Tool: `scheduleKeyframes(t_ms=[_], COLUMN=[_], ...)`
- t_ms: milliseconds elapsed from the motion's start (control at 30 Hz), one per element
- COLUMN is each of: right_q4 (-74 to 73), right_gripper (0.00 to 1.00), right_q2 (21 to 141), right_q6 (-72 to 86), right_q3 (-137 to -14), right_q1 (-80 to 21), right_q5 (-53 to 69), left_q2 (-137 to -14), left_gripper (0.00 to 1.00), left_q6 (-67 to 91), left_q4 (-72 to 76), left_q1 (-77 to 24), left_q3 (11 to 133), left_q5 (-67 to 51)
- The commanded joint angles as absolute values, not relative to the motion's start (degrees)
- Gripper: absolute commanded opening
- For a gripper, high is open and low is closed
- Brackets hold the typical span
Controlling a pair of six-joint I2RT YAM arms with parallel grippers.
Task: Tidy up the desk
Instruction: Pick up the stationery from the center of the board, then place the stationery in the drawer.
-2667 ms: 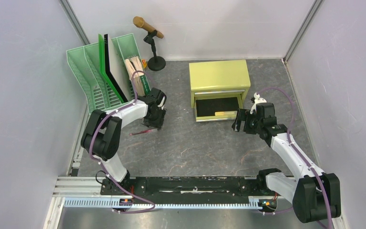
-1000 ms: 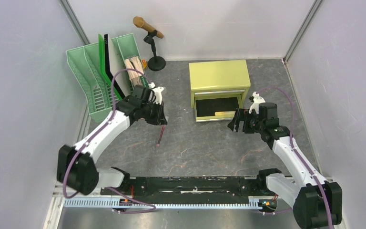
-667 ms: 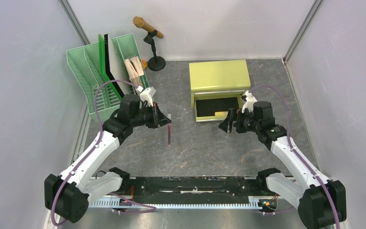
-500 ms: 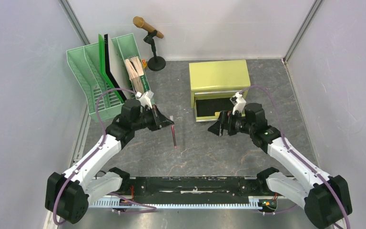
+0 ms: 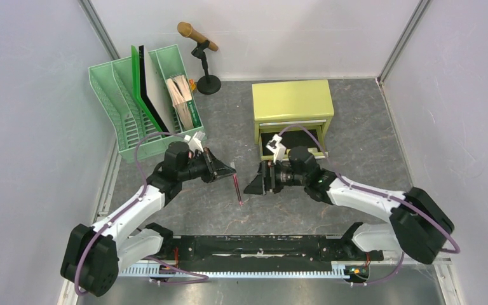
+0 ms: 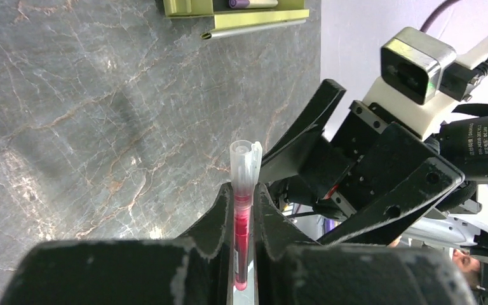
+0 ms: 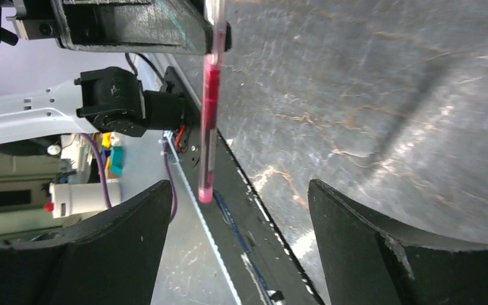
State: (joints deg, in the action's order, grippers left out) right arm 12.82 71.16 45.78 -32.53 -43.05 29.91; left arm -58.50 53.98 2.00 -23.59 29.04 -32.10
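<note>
A red pen [image 5: 236, 189] with a clear cap hangs cap-up over the middle of the desk [image 5: 292, 210], with my left gripper [image 5: 230, 170] shut on its upper part. The left wrist view shows the pen [image 6: 242, 210] clamped between both fingers. My right gripper [image 5: 258, 179] faces it from the right, open, a short way from the pen. In the right wrist view the pen [image 7: 208, 127] hangs ahead of the wide-apart jaws [image 7: 236, 190], nearer the left finger, touching neither.
A yellow-green cabinet [image 5: 292, 100] stands at the back with its lower drawer [image 5: 295, 141] pulled open. A green file rack [image 5: 133, 108] with folders stands back left. A microphone on a stand [image 5: 200, 44] is by the rear wall.
My left arm carried the pen from beside the file rack to the desk's middle. My right gripper swung left from the open drawer to face the pen, its jaws narrowing slightly.
</note>
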Motion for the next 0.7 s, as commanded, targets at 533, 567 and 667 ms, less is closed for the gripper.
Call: scheduleKeyframes(t_ms=[533,567,667], right_q4=[23.63,23.27,22.68], right_gripper=[0.44,0.38,0.22], right_q2=[87.12,87.21,87.21], right_q6=[52.9,52.58,52.07], right_q3=[-42.74,-42.96,-43.24], right_q1=[-50.15,-50.15,-50.1], right_q5=[33.05,32.88,32.36], left_q2=[-57.29,-57.15,-56.95], left_gripper=[0.07,0.08,0.16], left_q6=[58.27,58.12,57.84], left_q4=[9.23,9.38,9.4], left_q1=[-23.65,-23.66,-23.65], left_q3=[23.95,23.99,23.91], left_q5=[-37.88,-38.0,-38.23])
